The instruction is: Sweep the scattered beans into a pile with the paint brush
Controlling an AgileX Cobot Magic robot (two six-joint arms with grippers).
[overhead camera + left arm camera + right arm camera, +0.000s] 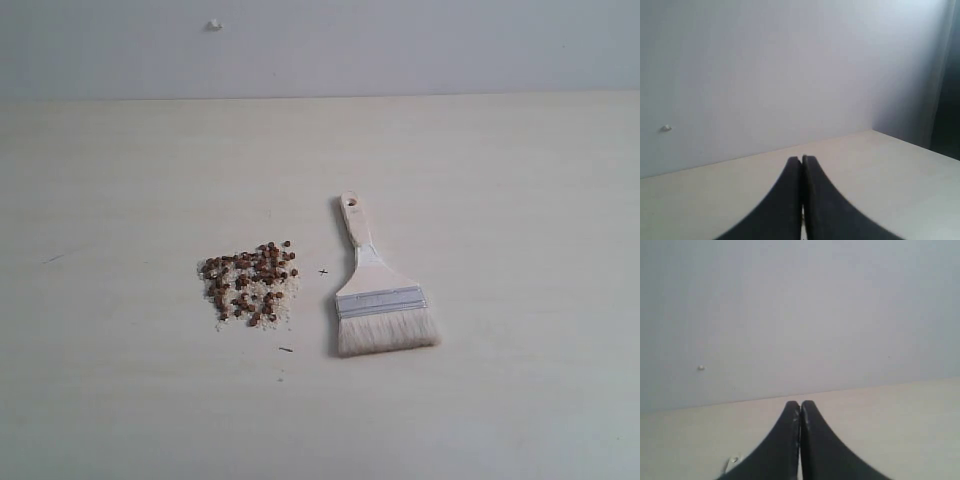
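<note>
We find the left gripper (801, 160) with its two dark fingers pressed together and nothing between them, held above the table (880, 165) and facing the wall (765, 75). The right gripper (800, 403) is the same, fully closed and empty. Neither arm shows in the exterior view, so both stand well clear of the work. The paint brush (375, 290) lies flat on the table, right of centre. Its handle (355, 225) points away toward the wall and its bristles (388, 333) point toward the camera. The beans (250, 282) lie to its left, near it but not touching, in a loose patch mixed with white grains (282, 300). We judge the brush light and rigid along its wooden handle and metal ferrule (380, 302), with soft bristles that would splay under pressure. The narrow handle is the place to take hold, above the ferrule. Since it lies flush on the table, the fingers must first open and straddle it from the sides. The beans look small, hard and round, so in our view they will roll and scatter under a fast stroke. The right gripper appears better placed for the pick.
</note>
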